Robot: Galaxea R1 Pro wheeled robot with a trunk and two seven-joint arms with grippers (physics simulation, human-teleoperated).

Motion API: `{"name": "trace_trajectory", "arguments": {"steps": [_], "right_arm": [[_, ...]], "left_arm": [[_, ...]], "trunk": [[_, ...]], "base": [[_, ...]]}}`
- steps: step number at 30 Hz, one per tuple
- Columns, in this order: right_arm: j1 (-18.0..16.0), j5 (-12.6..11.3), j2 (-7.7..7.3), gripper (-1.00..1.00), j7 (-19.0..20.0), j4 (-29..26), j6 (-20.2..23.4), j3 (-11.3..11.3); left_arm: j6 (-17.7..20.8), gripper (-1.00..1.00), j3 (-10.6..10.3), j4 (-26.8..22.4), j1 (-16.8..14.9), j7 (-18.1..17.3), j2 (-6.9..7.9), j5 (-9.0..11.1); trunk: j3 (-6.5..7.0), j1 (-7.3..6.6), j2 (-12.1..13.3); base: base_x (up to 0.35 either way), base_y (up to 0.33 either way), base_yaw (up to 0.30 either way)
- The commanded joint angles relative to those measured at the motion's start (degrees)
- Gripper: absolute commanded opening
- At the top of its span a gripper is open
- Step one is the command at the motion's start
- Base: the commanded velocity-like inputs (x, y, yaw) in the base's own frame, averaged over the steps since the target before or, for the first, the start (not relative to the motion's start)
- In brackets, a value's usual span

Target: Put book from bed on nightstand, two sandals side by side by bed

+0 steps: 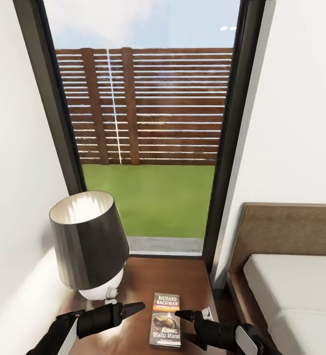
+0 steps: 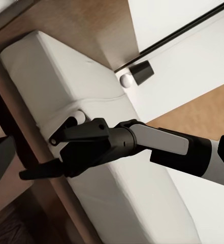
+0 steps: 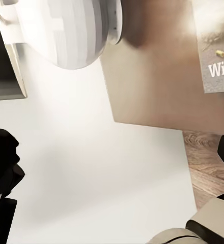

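Right gripper [image 1: 182, 313]: over the nightstand's front right part, fingertip just at the right long edge of the book [image 1: 165, 319]. The head view shows two fingers spread apart. In the left wrist view the right gripper [image 2: 40, 156] shows two fingers spread apart with nothing between them.

Left gripper [image 1: 139, 307]: over the front middle of the nightstand [image 1: 148, 276], tip pointing toward the book's left edge, not touching. Its fingers are open and hold nothing.

Book lies flat on the nightstand top, near the front edge, right of centre. Long axis runs front to back, title end away from the window [image 1: 148, 123]. It sits between the two grippers; the right is the nearer. Judgement: the book step looks done, so the coming move is a withdrawal from the book.

Behind left of the book: lamp [image 1: 89, 244], white base on the top's left part, dark shade above.

Right of the nightstand: bed [image 1: 301, 291], white mattress, brown headboard.

Hard to make out: the book's front edge is just above the frame bottom. Right wrist view shows a corner of the book [image 3: 216, 46] and the lamp base [image 3: 71, 30], overexposed.
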Motion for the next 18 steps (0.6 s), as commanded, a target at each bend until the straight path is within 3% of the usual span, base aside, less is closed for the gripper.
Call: {"name": "trace_trajectory", "arguments": {"steps": [1, 5, 8, 14, 16, 18], "right_arm": [[-0.02, -0.08, -0.01, 1.00, 0.06, -0.01, 0.28, -0.03], [-0.02, -0.08, -0.01, 1.00, 0.06, -0.07, 0.26, -0.03], [-0.02, -0.08, -0.01, 1.00, 0.10, -0.75, 0.25, -0.04], [0.03, -0.08, -0.40, 1.00, 0.30, -9.61, 0.30, -0.05], [0.09, -0.08, -2.01, 1.00, 0.32, -12.16, 0.32, 0.00], [0.13, -0.05, -5.81, 1.00, 0.33, -13.78, 0.32, 0.09]], "left_arm": [[0.60, 1.00, 0.01, 0.00, -0.02, -0.15, 0.01, 0.12], [0.55, 1.00, -0.04, 0.09, -0.02, 0.40, 0.01, 0.07], [0.51, 1.00, -0.07, 0.53, -0.02, 3.27, 0.01, 0.01], [-0.26, 1.00, -0.11, 1.21, -0.02, 7.88, 0.01, -0.08], [-1.29, 1.00, -0.19, 1.89, -0.02, 9.09, 0.01, -0.11], [-2.73, 1.00, -0.46, 2.63, -0.02, 10.32, 0.01, -0.23]], "trunk": [[0.13, -0.23, 0.39], [0.85, -1.11, 1.99], [1.38, -1.77, 3.20], [2.46, -3.09, 5.60], [2.82, -3.53, 6.41], [3.18, -3.97, 7.21]], "base": [[0.000, 0.000, 0.000], [0.000, 0.000, 0.000], [0.000, 0.000, 0.000], [0.000, 0.000, 0.000], [0.000, 0.000, 0.000], [0.000, 0.000, 0.000]]}}
